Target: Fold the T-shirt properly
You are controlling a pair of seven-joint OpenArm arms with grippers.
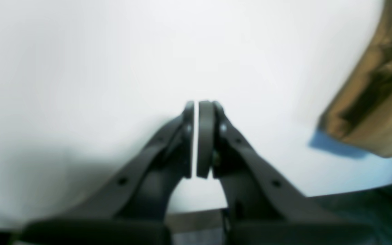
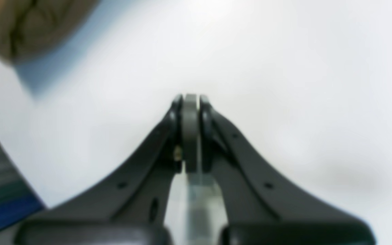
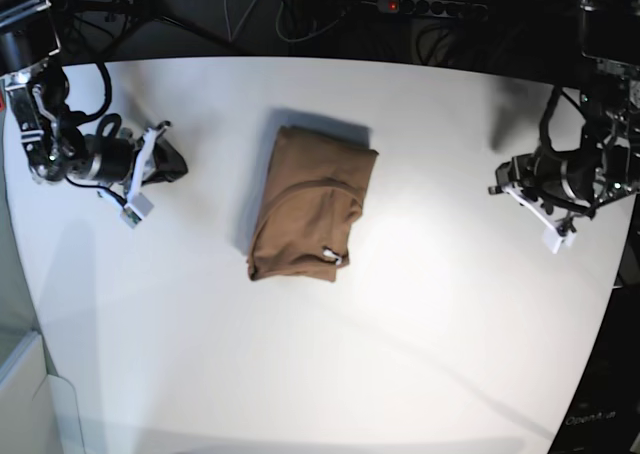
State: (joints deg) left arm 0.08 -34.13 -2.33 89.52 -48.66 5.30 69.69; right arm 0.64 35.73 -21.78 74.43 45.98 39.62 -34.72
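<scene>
Two pincers: both hang above the white table (image 3: 420,314) with nothing between their pads, one at each side edge in the base view.
T-shirt position: the T-shirt (image 3: 311,206) lies folded into a compact tan-brown bundle near the table's middle, a little toward 12 o'clock, well apart from both arms.
Left pincer: the left pincer (image 1: 196,137) has its pads drawn almost together, with only a thin sliver of white table showing between them; it grips nothing.
Right pincer: the right pincer (image 2: 191,132) is pressed fully together and holds nothing.
Shirt from the left wrist view: the cloth (image 1: 373,92) sits at about 2 o'clock from the pincer tips, off the table's bare stretch in front of them, blurred, with a blue-tinged shadow under its near edge.
Shirt from the right wrist view: a blurred corner of the cloth (image 2: 19,27) shows at about 10 o'clock from the tips, well apart.
Base view bearings: the shirt lies at 3 o'clock from the right arm's pincer (image 3: 170,161) and at 9 o'clock from the left arm's pincer (image 3: 510,179).
Long axis: the bundle runs roughly 12 to 6 o'clock, tilted slightly so its far end leans toward 1 o'clock.
Tag: a small white tag (image 3: 334,259) shows at the bundle's 6 o'clock end, near its right corner.
</scene>
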